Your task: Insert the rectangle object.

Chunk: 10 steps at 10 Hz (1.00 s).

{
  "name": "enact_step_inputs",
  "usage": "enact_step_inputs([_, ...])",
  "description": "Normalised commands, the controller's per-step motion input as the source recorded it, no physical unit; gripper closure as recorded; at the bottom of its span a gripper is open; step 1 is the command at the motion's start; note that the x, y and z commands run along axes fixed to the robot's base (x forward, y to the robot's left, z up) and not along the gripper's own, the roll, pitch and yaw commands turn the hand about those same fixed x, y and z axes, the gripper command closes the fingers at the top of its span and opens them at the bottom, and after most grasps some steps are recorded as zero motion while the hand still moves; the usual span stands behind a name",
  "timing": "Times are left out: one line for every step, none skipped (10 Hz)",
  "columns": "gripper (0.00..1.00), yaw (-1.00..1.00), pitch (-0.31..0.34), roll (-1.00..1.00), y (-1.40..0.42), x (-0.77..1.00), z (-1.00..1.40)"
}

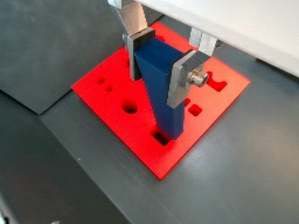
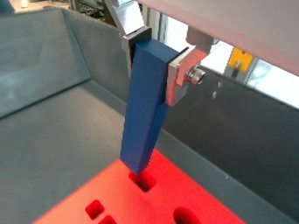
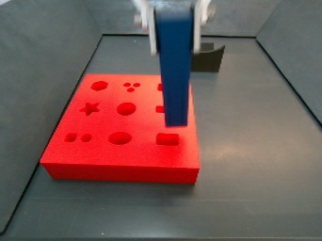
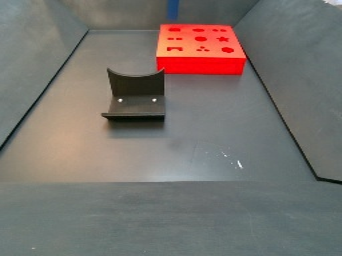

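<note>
My gripper (image 1: 162, 66) is shut on the top of the blue rectangle object (image 1: 163, 101), which hangs upright between the fingers. The bar's lower end sits just above a small rectangular hole (image 1: 167, 137) near the edge of the red board (image 1: 152, 156). In a wrist view the gripper (image 2: 158, 59) holds the bar (image 2: 142, 114) with its end right over the hole (image 2: 142, 182). In a side view the gripper (image 3: 176, 14) and bar (image 3: 175, 75) stand over the board (image 3: 113, 160) by the hole (image 3: 168, 138). Another side view shows the board (image 4: 201, 66) and the dark fixture.
The board has several other shaped holes, round and star-shaped among them. The dark fixture (image 4: 134, 95) stands on the grey floor away from the board and also shows in a side view (image 3: 208, 58). Grey walls enclose the floor.
</note>
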Motion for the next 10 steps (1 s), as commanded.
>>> enact_step_inputs([1.00,0.01,-0.004,-0.01,0.00,-0.02,-0.06])
enact_step_inputs([1.00,0.00,0.000,0.00,0.00,0.00,-0.03])
enact_step_inputs([1.00,0.00,-0.077,0.04,0.00,-0.38,-0.48])
enact_step_inputs([1.00,0.00,-0.074,0.00,-0.07,-0.32,-0.41])
enact_step_inputs([1.00,0.13,-0.110,-0.07,-0.07,-0.19,-0.23])
enact_step_inputs([1.00,0.10,-0.067,0.00,-0.10,-0.11,-0.08])
enact_step_inputs([1.00,0.03,-0.006,0.00,-0.23,0.00,-0.08])
enact_step_inputs([1.00,0.00,0.000,0.00,-0.24,0.21,-0.10])
enact_step_inputs([1.00,0.00,0.097,0.00,-0.04,0.43,-0.20])
enact_step_inputs([1.00,0.00,0.080,-0.03,0.08,0.29,-0.27])
